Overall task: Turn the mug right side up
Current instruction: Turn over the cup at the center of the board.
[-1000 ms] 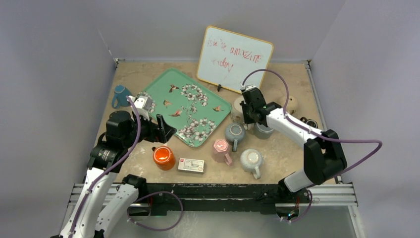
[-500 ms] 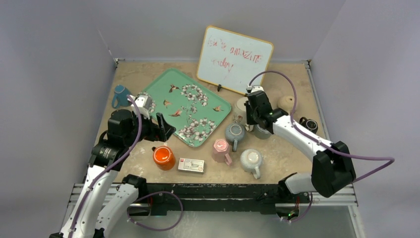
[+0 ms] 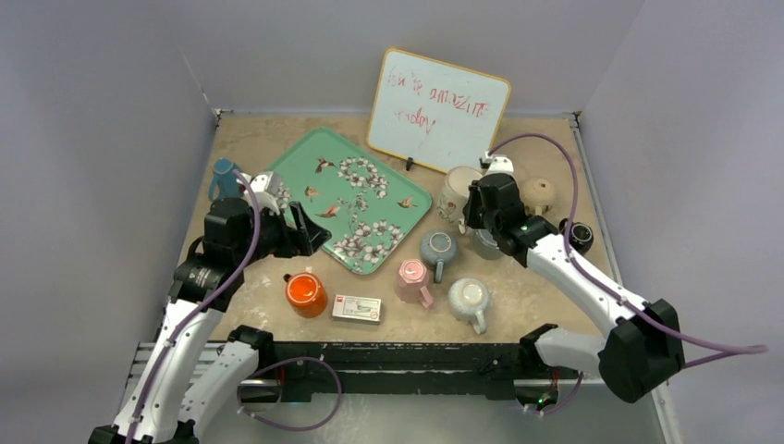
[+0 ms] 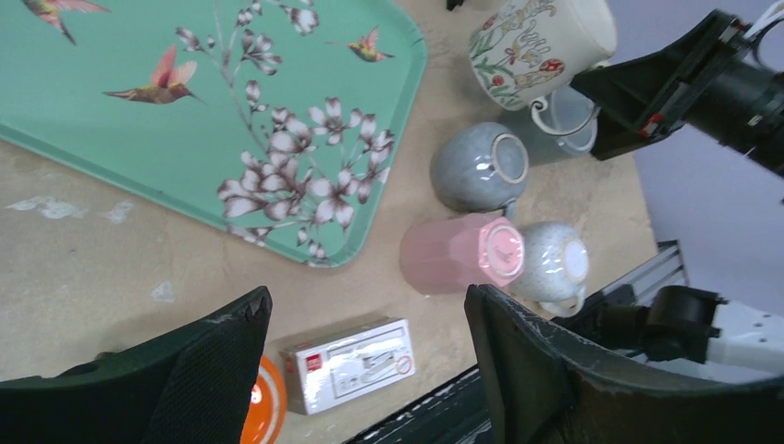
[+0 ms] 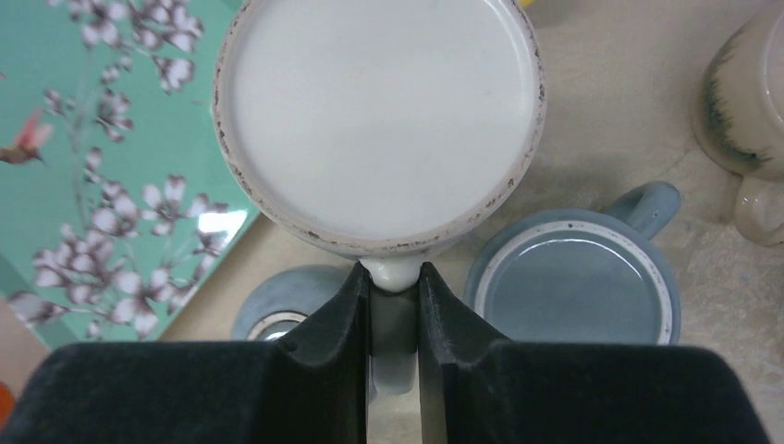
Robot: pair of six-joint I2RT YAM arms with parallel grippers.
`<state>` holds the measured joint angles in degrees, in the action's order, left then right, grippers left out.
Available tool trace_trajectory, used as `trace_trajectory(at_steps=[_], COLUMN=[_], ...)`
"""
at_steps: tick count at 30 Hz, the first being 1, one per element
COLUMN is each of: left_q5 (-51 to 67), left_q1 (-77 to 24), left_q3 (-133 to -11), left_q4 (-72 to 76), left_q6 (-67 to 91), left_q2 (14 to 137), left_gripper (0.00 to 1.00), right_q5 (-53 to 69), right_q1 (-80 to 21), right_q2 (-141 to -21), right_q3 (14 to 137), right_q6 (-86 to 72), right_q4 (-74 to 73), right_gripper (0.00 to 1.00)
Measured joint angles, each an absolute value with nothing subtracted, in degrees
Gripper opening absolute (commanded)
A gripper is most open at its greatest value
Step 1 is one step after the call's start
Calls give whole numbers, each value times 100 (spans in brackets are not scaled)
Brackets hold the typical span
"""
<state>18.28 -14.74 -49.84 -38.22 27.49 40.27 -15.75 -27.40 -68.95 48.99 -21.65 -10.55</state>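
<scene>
Our right gripper (image 5: 395,291) is pinched narrow on the handle (image 5: 393,270) of the floral mug (image 5: 379,111) and appears to carry it clear of the bench (image 5: 638,120) at the rear right. Outward from the fingers, the mug's body sits just beyond the pinch and to one side of it. In the wrist view its flat, unglazed base faces straight back at us. So its long axis runs roughly along the gripper's own pointing line, with the mouth turned away from the wrist. From above, the mug (image 3: 455,192) shows tilted, neither upside down nor upright.

We judge that the coming move turns on this. The wrist has to swing until the base points down at the bench and the mouth points up, pivoting about the handle pinch. Beneath the mug stand an upside-down blue-grey mug (image 5: 573,277) and a corner of the green tray (image 5: 55,83), so we want a bare spot for setting down.

Our left gripper (image 4: 365,298) hangs wide and empty over the near left, well apart. The right arm is the one placed for this.
</scene>
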Motion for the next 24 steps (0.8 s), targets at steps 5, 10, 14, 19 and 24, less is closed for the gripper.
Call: trace_trajectory(at_steps=[5, 10, 14, 19, 24], left_q5=[2123, 2362, 2394, 2523, 2823], left_q1=[-1474, -1474, -1474, -1474, -1474], left_q3=[-4993, -4993, -4976, -4451, -3837], left_q4=[-3433, -2974, -2676, -1968, -945], left_q6=[3343, 3776, 4189, 4869, 5568], left_q2=[3962, 3931, 3900, 3747, 4051], left_gripper=[75, 76, 77, 77, 76], right_q5=[-1404, -1092, -746, -325, 21], right_q1=[-2738, -2740, -2794, -2891, -3048], right_q2=[-6541, -6484, -6552, -6831, -7116], right_q3=[4849, 4849, 4849, 4849, 4851], right_q6=[-2556, -3026, -3485, -3986, -4488], right_q4=[-707, -532, -331, 123, 854], right_gripper=[0, 0, 0, 0, 0])
